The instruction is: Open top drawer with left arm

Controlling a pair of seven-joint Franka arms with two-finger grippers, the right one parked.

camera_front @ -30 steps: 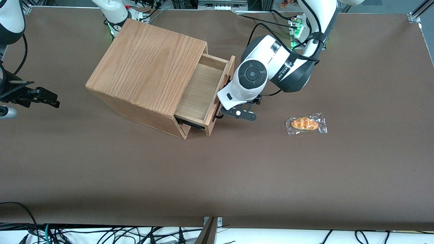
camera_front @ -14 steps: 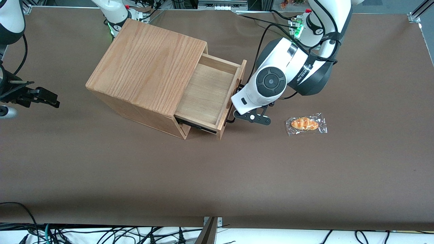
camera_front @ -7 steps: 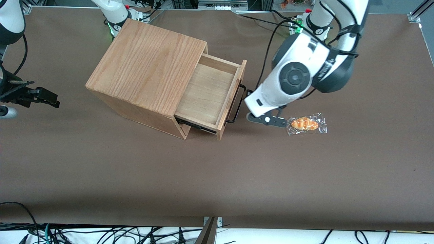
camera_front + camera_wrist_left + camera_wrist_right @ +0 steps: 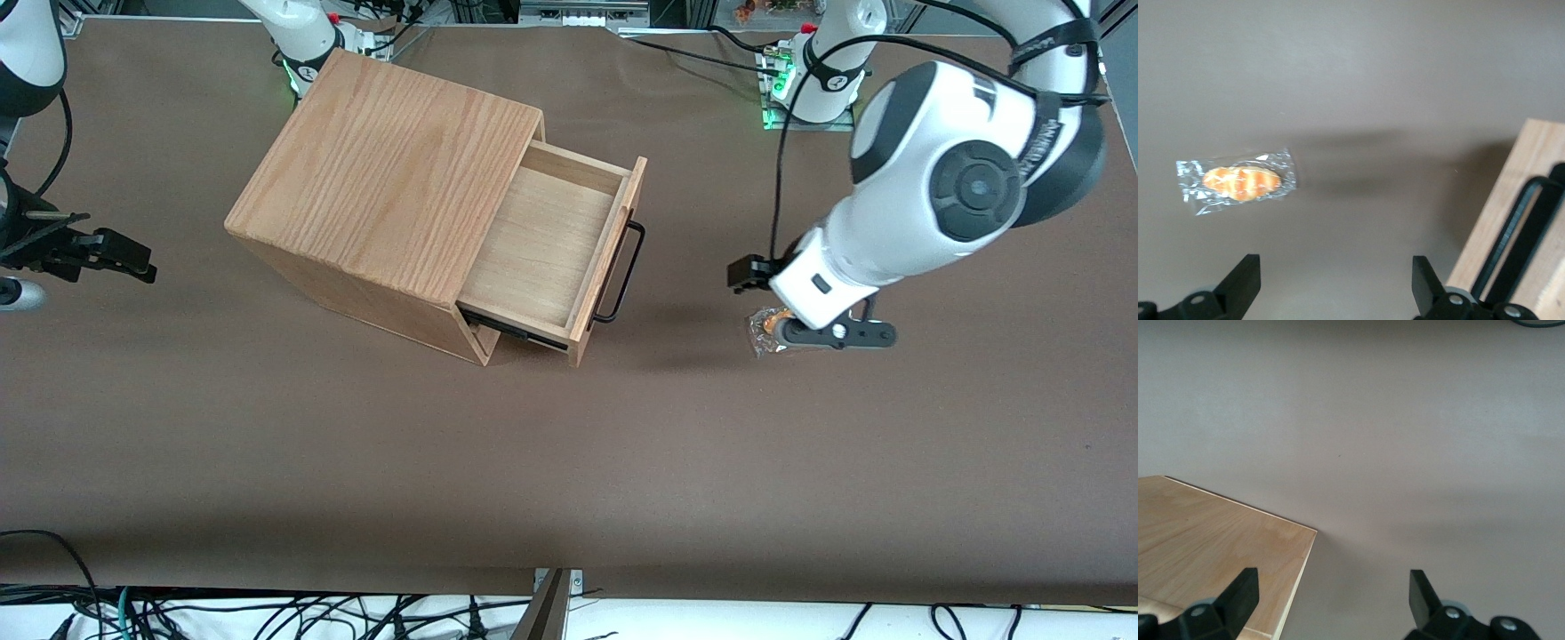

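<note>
Drawer work looks finished from my station: the top drawer (image 4: 542, 253) stands pulled well out of the cabinet (image 4: 382, 191), its bare wooden floor showing and its black bar handle (image 4: 622, 271) free of any grip. I judge nothing is left but to park. My left arm (image 4: 933, 213) is bent over the working arm's end of the table (image 4: 569, 462), well apart from the drawer. Its gripper (image 4: 1331, 290) hangs spread wide and empty above a wrapped bread roll (image 4: 1238, 181).

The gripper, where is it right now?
The gripper hangs open above the wrapped bread, well clear of the open top drawer, toward the working arm's end.
</note>
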